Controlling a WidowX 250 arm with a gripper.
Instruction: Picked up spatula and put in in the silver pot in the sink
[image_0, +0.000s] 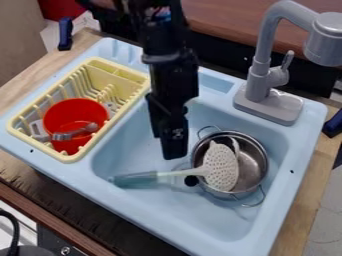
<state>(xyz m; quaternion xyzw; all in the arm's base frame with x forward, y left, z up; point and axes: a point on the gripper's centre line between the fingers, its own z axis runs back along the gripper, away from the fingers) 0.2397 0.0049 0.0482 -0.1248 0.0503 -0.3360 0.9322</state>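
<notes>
Spatula (220, 167) overhangs pot (253, 166); handle (135, 178) weight or a bump from gripper (175, 156) (spread or closed, cannot tell) could tip it out.

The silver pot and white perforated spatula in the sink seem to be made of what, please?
The round silver pot looks like polished metal, given its bright reflections. The white perforated spatula is probably matt plastic: its pale head shows no metallic glints.

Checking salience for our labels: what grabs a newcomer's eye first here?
The bright red container in the yellow rack at left pops first. Then the black arm, its hand over the pale blue sink, and the spatula, perforated white head over the silver pot, handle pointing left.
</notes>
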